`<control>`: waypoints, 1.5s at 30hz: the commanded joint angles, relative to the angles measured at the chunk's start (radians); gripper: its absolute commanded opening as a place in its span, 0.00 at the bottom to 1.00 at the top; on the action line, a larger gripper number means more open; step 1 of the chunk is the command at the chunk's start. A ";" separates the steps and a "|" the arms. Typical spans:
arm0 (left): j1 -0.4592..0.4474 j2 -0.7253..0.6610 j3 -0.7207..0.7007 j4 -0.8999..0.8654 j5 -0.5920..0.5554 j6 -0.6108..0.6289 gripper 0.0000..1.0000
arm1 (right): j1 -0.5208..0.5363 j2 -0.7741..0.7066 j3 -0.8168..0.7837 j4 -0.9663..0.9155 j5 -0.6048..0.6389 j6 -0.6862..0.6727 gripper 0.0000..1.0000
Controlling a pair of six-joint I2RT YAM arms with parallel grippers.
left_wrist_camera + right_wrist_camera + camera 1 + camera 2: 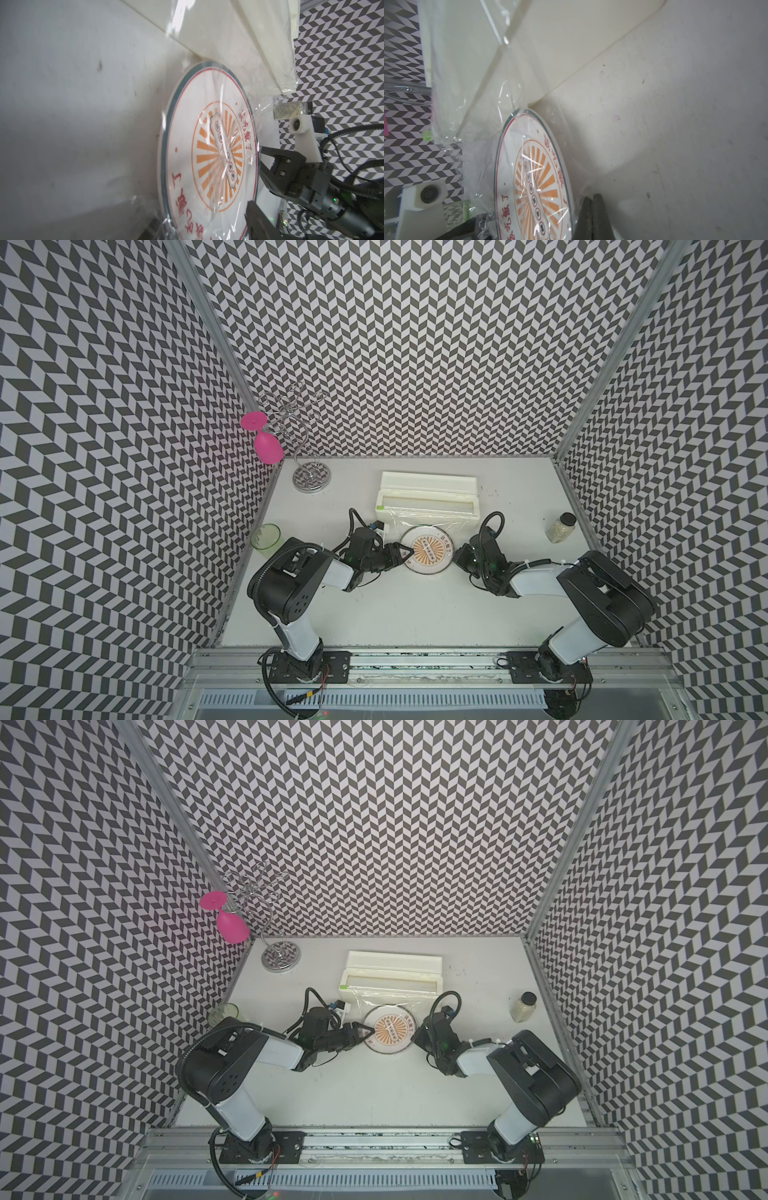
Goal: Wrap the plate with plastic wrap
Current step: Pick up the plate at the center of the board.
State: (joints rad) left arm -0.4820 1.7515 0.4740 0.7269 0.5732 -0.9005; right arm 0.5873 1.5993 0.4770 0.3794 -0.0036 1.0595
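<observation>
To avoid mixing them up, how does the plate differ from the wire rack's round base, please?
The plate is white with an orange sunburst; the rack base is shiny metal. The plate lies under plastic wrap; the base is uncovered, in the back corner. Both are round.

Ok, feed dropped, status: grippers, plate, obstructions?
Left gripper open at rim of round white orange-sunburst plate; right gripper shut at opposite rim. Thin transparent plastic wrap draped over plate, running from long cream-white dispenser box. Nothing blocking.

Both top views look down on the whole surface (415,614). Wrist views closely face the plate (182,133) from opposite sides.
</observation>
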 commanded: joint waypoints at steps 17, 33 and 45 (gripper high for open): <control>0.042 -0.017 -0.051 0.124 0.123 -0.100 0.00 | -0.118 -0.132 -0.137 -0.089 -0.265 -0.080 0.10; 0.051 -0.144 -0.013 -0.100 0.169 -0.040 0.00 | -0.084 -0.524 0.021 -0.614 -0.331 -0.176 0.62; 0.014 -0.163 -0.012 -0.144 0.143 -0.017 0.00 | -0.026 -0.138 0.151 -0.199 -0.372 -0.135 0.36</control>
State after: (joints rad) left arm -0.4496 1.6169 0.4416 0.5808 0.7013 -0.9443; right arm 0.5461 1.4311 0.5888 0.0196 -0.3653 0.9199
